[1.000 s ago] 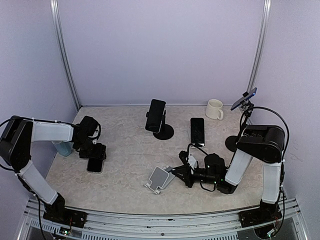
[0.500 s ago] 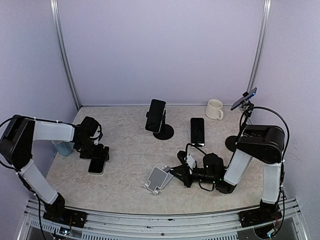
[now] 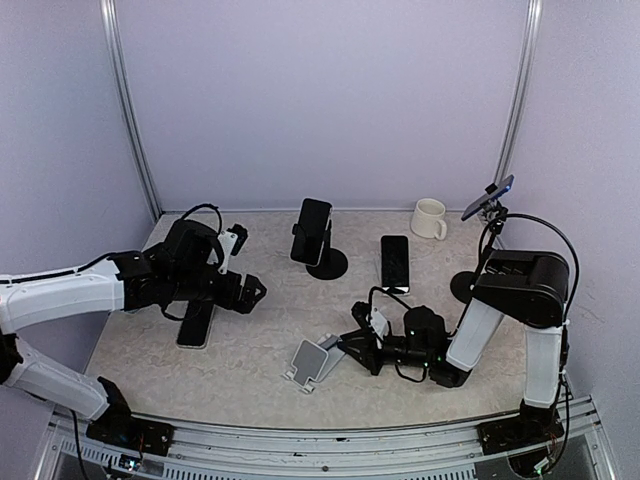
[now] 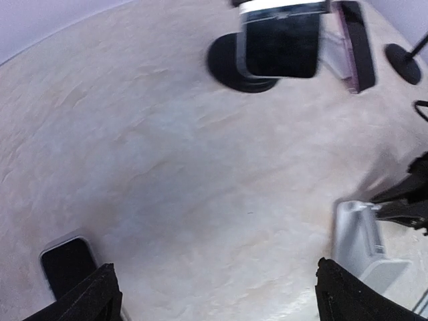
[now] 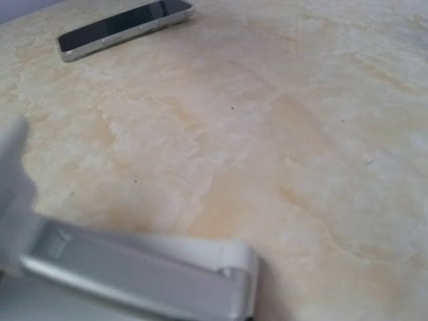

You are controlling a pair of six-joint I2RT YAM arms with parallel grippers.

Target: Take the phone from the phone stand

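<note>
Top external, near edge: a silver stand [image 3: 312, 360] sits a bit left of centre, close to the near edge of the counter [image 3: 270, 320], with nothing on it.
Right gripper: the right gripper [image 3: 352, 345] is down low, right up against the stand's right side. Honestly can't tell if it's pinching it or not; its wrist cam only gets a blurry close-up of the stand.
Left gripper: the left gripper [image 3: 252, 293] hangs over the left-middle of the counter. Its fingers [image 4: 100, 297] are spread wide with nothing between them.
Task phone: the black phone [image 3: 194, 325] lies flat near the left edge, just beside the left arm and well apart from the silver stand.
Right of centre: a second phone [image 3: 395, 262] lies flat, screen up.
Toward the far edge, centre: a round-base stand [image 3: 328, 263] holds a third phone [image 3: 313, 230] upright.
Far right corner: a cream mug [image 3: 430, 218].
Right edge: a pole mount [image 3: 488, 198] with a small tilted device on top.
</note>
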